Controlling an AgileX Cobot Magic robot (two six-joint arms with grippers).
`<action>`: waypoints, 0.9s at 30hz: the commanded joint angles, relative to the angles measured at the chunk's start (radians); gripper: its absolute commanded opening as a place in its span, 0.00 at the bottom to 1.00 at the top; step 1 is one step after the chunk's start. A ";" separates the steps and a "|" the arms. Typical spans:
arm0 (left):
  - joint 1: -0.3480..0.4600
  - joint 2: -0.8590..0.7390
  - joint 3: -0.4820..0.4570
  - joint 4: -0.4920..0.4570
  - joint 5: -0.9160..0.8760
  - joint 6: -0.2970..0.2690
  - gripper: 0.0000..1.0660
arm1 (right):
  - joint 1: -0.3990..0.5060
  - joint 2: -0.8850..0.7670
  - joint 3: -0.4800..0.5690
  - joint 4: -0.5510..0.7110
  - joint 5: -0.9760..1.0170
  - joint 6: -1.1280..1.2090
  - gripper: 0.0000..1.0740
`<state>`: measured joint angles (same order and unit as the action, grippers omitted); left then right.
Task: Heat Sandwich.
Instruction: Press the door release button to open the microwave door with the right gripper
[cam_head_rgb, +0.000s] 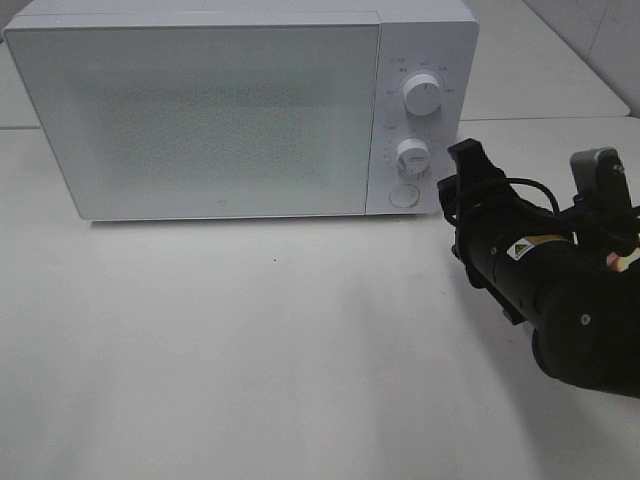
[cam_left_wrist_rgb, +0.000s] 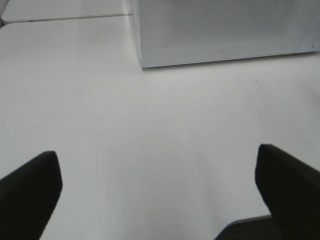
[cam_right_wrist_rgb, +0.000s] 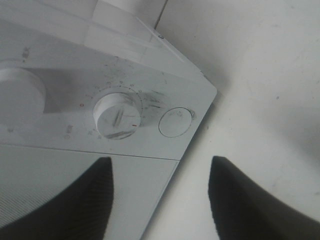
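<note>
Okay so the right claw (cam_right_wrist_rgb: 161, 170) is spread, nothing between its fingers, and it hangs just off the bottom right corner of the microwave (cam_head_rgb: 220, 120), pointed at the control panel. From its own camera the lower knob (cam_right_wrist_rgb: 117, 120) and the round button (cam_right_wrist_rgb: 175, 121) sit right ahead of it. I can't tell whether it's touching the casing yet, but it looks just shy of it. The top knob (cam_head_rgb: 423, 94) is further up, away from the fingers. The left claw (cam_left_wrist_rgb: 156, 152) is spread as wide as it goes over bare table (cam_head_rgb: 250, 350), well clear of everything and holding nothing. The door (cam_head_rgb: 200, 110) is shut and its dotted glass hides the inside. No sandwich anywhere I can see, so it's either in there or out of view, can't say which. My guess is the timer gets set next. The worry is that the knob and button are side by side, so coming in a bit off could press the button, which may pop the door, instead of catching the knob. A crooked pinch could slip off the smooth knob, and pushing hard could shove the whole box back. If the sandwich isn't inside, it'd heat nothing.
</note>
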<state>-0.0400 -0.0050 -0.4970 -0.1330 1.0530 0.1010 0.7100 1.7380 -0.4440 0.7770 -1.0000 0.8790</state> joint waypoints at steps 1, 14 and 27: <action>0.001 -0.021 0.003 -0.005 -0.015 -0.002 0.95 | -0.001 -0.003 0.002 -0.004 -0.008 0.179 0.41; 0.001 -0.021 0.003 -0.005 -0.015 -0.002 0.95 | -0.001 -0.003 0.002 -0.003 -0.003 0.354 0.00; 0.001 -0.020 0.003 -0.006 -0.015 -0.002 0.95 | -0.071 0.036 -0.075 -0.083 0.125 0.385 0.00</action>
<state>-0.0400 -0.0050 -0.4970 -0.1330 1.0530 0.1010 0.6510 1.7650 -0.4990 0.7230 -0.8940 1.2590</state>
